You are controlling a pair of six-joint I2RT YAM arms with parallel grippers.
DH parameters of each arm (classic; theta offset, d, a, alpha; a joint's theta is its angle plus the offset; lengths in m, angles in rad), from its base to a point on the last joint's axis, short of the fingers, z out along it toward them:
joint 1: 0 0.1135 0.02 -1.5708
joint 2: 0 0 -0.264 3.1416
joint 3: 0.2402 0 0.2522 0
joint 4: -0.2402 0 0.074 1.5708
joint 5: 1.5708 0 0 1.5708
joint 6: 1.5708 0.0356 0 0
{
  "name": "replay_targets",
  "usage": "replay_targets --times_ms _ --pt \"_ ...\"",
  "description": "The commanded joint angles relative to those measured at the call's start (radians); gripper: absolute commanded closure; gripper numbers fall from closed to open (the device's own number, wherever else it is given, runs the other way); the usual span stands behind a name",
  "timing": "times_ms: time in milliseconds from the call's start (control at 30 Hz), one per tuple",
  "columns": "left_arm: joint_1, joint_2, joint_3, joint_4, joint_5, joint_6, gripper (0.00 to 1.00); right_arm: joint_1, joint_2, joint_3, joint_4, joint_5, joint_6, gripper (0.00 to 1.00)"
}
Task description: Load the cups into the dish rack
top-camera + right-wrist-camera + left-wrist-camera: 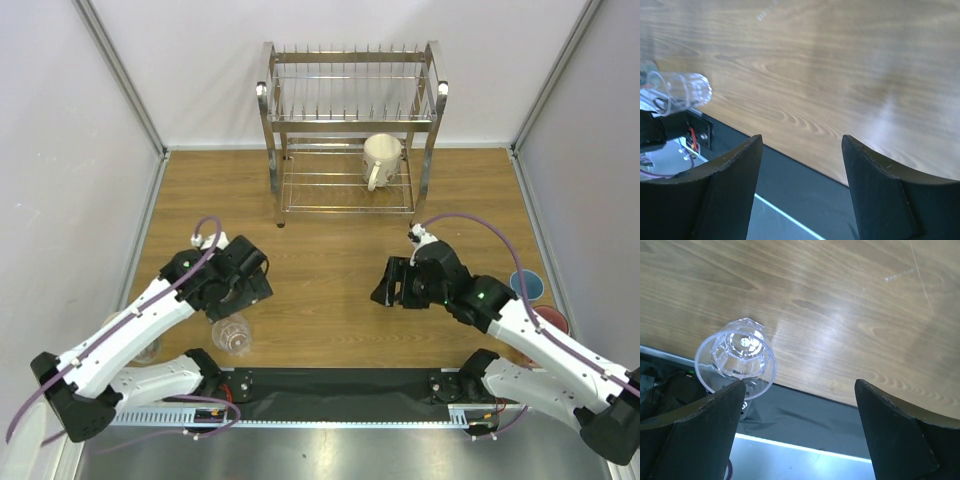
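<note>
Clear glass tumbler (735, 357) sits just beside one finger of the spread, empty left tool (800, 385); right tool (801, 139) likewise spread.

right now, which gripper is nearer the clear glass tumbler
Left. The left gripper hangs just beyond the clear glass tumbler; the right gripper is well off to its right.

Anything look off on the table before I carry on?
Only the tumbler: it sits close to the table's near edge, just by the open left gripper. Nothing looks spilled or broken.
</note>
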Motion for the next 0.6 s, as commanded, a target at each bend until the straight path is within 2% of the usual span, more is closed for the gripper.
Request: replay_targets --times_ms 0,67,100,167,267,300,367,467,567 --pt "0.102 -0.003 0.049 -0.140 -0.078 -0.034 0.03 0.006 -0.044 0.035 -0.123 -0.010 0.028 0.30" --pt "0.205 0.001 0.064 -0.119 -0.058 0.065 0.04 0.006 -0.062 0.044 -0.137 -0.003 0.028 0.30" --pt "0.309 0.005 0.070 -0.113 -0.053 0.116 0.04 0.006 -0.074 0.044 -0.147 -0.003 0.026 0.30" --pt "0.429 0.022 0.079 -0.110 -0.053 0.127 0.04 0.006 -0.087 0.047 -0.151 -0.006 0.028 0.30" --pt "0.549 0.056 0.118 -0.137 -0.070 0.102 0.04 0.006 -0.085 0.054 -0.153 -0.014 0.017 0.30" --pt "0.624 0.062 0.127 -0.139 -0.073 0.101 0.04 0.006 -0.084 0.057 -0.150 -0.021 0.014 0.29" --pt "0.693 0.070 0.154 -0.136 -0.067 0.110 0.03 0.006 -0.062 0.064 -0.148 -0.038 0.005 0.30" --pt "0.779 0.105 0.222 -0.140 -0.151 0.155 0.03 0.006 -0.022 0.103 -0.162 -0.078 -0.017 0.29" --pt "0.949 0.131 0.263 -0.137 -0.271 0.190 0.03 0.006 0.007 0.146 -0.186 -0.104 -0.044 0.29"
